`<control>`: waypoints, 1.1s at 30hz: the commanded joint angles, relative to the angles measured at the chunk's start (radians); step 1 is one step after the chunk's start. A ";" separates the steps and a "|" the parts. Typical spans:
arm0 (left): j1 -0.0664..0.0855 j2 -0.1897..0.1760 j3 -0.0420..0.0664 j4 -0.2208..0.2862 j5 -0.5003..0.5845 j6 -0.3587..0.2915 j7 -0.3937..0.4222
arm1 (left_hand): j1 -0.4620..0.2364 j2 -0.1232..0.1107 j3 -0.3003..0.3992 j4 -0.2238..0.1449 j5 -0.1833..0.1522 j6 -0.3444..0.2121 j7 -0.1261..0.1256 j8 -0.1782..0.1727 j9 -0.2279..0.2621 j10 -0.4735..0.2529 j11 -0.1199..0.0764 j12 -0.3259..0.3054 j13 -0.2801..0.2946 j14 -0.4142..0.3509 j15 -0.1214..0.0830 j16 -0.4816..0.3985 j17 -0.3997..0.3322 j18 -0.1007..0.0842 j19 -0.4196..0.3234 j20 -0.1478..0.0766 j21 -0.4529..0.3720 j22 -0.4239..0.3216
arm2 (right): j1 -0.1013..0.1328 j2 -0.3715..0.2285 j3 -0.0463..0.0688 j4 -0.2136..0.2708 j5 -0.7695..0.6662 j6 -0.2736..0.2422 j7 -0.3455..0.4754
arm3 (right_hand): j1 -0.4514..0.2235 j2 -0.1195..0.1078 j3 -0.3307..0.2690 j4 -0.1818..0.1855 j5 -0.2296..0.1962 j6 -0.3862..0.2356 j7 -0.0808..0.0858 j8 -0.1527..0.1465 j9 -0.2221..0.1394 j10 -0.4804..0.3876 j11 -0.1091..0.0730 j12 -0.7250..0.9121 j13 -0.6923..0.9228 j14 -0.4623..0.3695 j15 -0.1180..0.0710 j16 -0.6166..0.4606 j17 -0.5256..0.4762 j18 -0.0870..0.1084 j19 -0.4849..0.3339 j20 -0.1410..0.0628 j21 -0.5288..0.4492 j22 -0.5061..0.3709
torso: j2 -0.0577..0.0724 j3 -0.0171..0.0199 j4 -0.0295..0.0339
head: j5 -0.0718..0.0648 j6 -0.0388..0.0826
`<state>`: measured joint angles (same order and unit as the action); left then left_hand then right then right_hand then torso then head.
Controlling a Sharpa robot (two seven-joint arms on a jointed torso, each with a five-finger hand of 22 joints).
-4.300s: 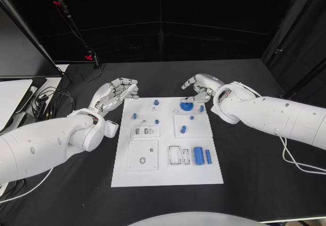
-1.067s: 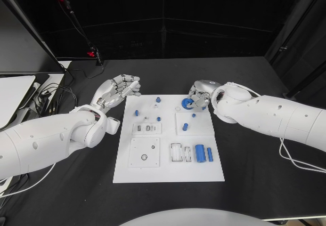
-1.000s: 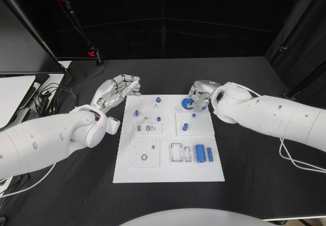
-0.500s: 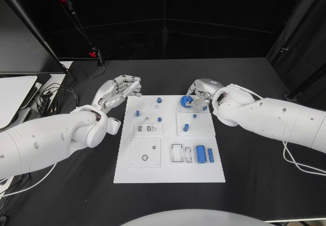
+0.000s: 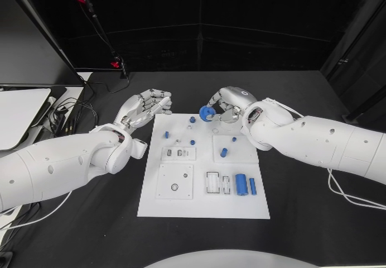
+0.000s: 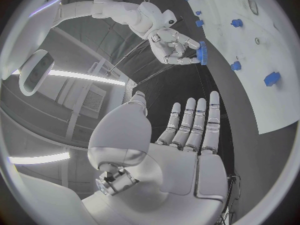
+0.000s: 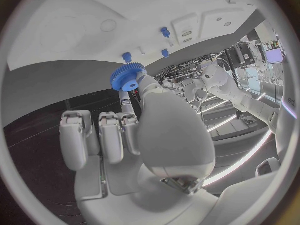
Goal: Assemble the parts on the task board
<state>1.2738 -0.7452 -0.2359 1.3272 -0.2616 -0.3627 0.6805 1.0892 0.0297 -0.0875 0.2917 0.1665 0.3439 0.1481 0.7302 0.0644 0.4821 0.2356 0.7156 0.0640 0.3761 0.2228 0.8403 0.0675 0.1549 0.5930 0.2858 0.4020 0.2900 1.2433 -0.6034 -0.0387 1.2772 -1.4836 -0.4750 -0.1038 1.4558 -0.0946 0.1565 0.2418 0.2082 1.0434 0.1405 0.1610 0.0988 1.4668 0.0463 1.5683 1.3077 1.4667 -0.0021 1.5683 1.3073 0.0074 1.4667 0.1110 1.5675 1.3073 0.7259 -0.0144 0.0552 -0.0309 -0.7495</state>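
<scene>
Two fingers (image 7: 139,80) of our right hand (image 5: 229,103) pinch a blue gear (image 5: 207,114), lifting it above the far edge of the task board (image 5: 241,209); the remaining fingers of that hand are curled in beside each other. In the right wrist view the gear's toothed rim and its round hub face us, clear of the board's surface.

Our left hand (image 5: 145,108) hovers just off the task board's far left corner, holding nothing, its fingers (image 6: 194,125) extended side by side with small gaps and the thumb set apart.

On the task board, several small blue pegs (image 5: 192,119) stand near its far end, below the raised gear. A square inset plate with a blue peg (image 5: 225,151) sits toward the board's right side. Toward the board's near end, a thick blue cylinder (image 5: 240,184) and a thinner blue pin (image 5: 252,186) lie side by side, just right of a slotted white holder (image 5: 211,182). Another white square plate (image 5: 174,181) sits on the board's left half. The board rests on the black tabletop (image 5: 305,223).
</scene>
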 commanded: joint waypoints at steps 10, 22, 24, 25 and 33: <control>0.001 -0.003 0.001 0.002 -0.004 -0.002 0.110 | -0.001 0.009 -0.005 0.000 0.006 -0.002 0.137 -0.007 0.000 -0.007 0.003 0.004 0.000 -0.006 -0.002 0.007 0.000 -0.015 -0.005 0.000 -0.003 -0.002 | 0.003 0.106 0.001 -0.079 0.006 0.075 0.010 | 0.007 0.002 0.001 -0.008 0.000 0.033 -0.028 -0.003 0.000 0.104 0.003 0.003 0.263 0.104 -0.004 0.002 0.263 -0.007 0.104 -0.006 0.003 0.263 | 0.001 0.0011 0.0026 | 0.030 -0.005; 0.001 -0.005 0.001 0.006 -0.004 -0.005 0.112 | -0.001 0.010 -0.006 0.000 0.006 -0.003 0.137 -0.007 0.000 -0.007 0.003 0.004 0.000 -0.005 -0.002 0.007 0.000 -0.015 -0.005 0.000 -0.003 -0.002 | 0.002 0.162 0.001 -0.135 -0.024 0.144 -0.002 | 0.016 0.002 0.004 -0.019 -0.001 0.030 -0.027 -0.013 -0.005 0.104 0.004 0.003 0.263 0.104 -0.003 0.002 0.263 -0.007 0.104 -0.005 0.003 0.263 | 0.000 0.0010 -0.0013 | 0.039 -0.018; 0.001 -0.007 0.001 0.007 -0.004 -0.004 0.111 | -0.001 0.010 -0.006 0.000 0.006 -0.003 0.137 -0.007 0.000 -0.007 0.003 0.004 0.000 -0.005 -0.002 0.007 0.000 -0.015 -0.005 0.000 -0.003 -0.002 | 0.002 0.167 0.001 -0.139 -0.029 0.156 -0.008 | 0.015 0.001 0.004 -0.019 -0.001 0.030 -0.027 -0.015 -0.005 0.104 0.005 0.003 0.263 0.104 -0.002 0.002 0.263 -0.007 0.104 -0.005 0.003 0.263 | 0.000 0.0023 -0.0018 | 0.041 -0.019; 0.002 -0.007 0.001 0.007 -0.004 -0.005 0.111 | -0.001 0.010 -0.006 0.000 0.006 -0.003 0.137 -0.007 0.000 -0.007 0.003 0.004 0.000 -0.005 -0.002 0.007 0.000 -0.015 -0.005 0.000 -0.003 -0.002 | 0.001 0.170 0.001 -0.142 -0.031 0.160 -0.009 | 0.015 0.001 0.004 -0.019 -0.001 0.029 -0.026 -0.015 -0.005 0.104 0.005 0.003 0.263 0.104 -0.002 0.002 0.263 -0.007 0.104 -0.005 0.003 0.263 | 0.000 0.0018 -0.0029 | 0.043 -0.020; 0.002 -0.009 0.001 0.007 -0.004 -0.005 0.110 | -0.001 0.010 -0.006 0.000 0.006 -0.003 0.137 -0.007 0.000 -0.007 0.003 0.004 0.000 -0.005 -0.002 0.007 0.000 -0.015 -0.005 0.000 -0.003 -0.002 | 0.000 0.193 0.001 -0.168 -0.036 0.175 -0.012 | 0.013 0.002 0.004 -0.018 -0.002 0.029 -0.026 -0.017 -0.006 0.104 0.005 0.003 0.263 0.104 -0.002 0.002 0.263 -0.007 0.104 -0.005 0.003 0.263 | 0.000 0.0013 -0.0025 | 0.038 -0.023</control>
<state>1.2740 -0.7539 -0.2359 1.3324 -0.2616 -0.3666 0.6805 1.0902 0.0307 -0.0883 0.2926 0.1665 0.3439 0.1481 0.7302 0.0644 0.4821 0.2356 0.7156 0.0640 0.3761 0.2228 0.8457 0.0675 0.1549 0.5930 0.2858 0.4020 0.2900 1.2412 -0.4132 -0.0391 1.1123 -1.5048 -0.3291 -0.1112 1.4574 -0.0956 0.1592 0.2283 0.2020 1.0423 0.1393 0.1469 0.0901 1.4668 0.0464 1.5683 1.3076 1.4667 -0.0020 1.5683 1.3073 0.0073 1.4667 0.1110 1.5675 1.3073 0.7254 -0.0132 0.0523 0.0090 -0.7719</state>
